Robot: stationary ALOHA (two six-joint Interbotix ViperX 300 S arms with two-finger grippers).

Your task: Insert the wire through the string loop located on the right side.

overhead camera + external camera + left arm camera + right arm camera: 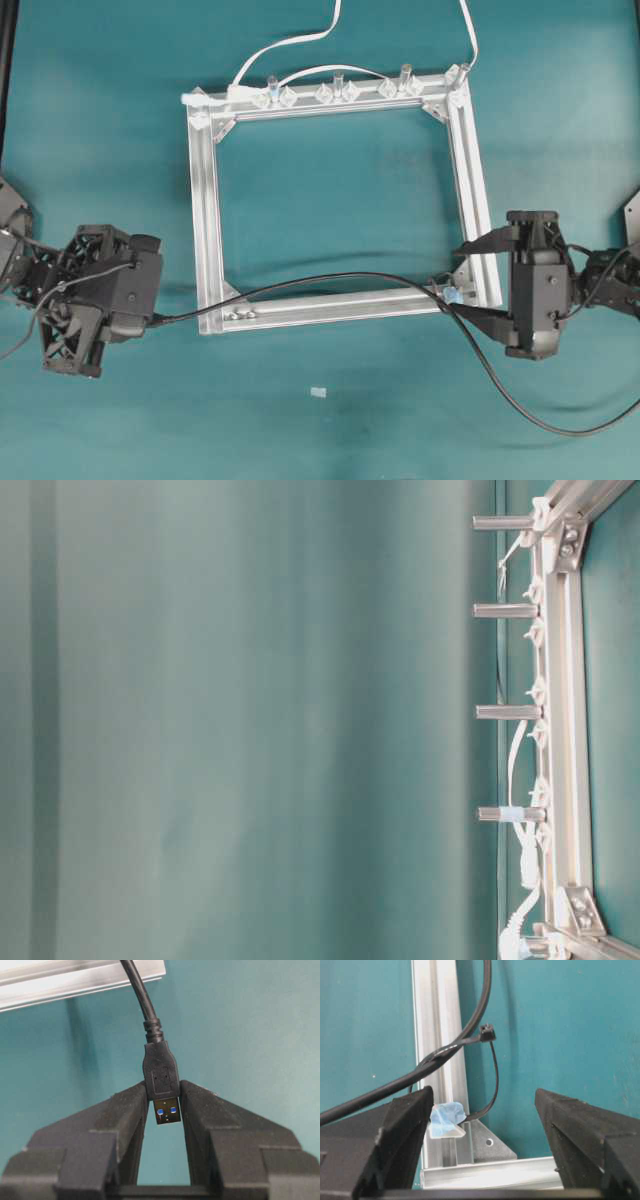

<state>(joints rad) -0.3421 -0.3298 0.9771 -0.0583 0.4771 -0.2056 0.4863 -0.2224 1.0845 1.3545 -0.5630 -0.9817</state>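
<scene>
One square metal frame [205, 200] lies flat on the teal tabletop [100, 120], the biggest thing here, with clear clips [338, 93] and white cables [290, 45] along its far rail. Two black robot arms flank it. Left of the frame's near left corner, the left gripper [167, 1110] has its fingers [125, 1110] clamped on the wire's [330, 280] plug [161, 1077], silvery tip pointing back between them. From there the wire runs along the frame's near rail, passes the near right corner and trails off right. Just outside that corner the right gripper [482, 1102] waits with fingers [402, 1120] spread wide, holding nothing. At the corner stands the string loop [492, 1072], a blue scrap at its base; the wire crosses through it.
</scene>
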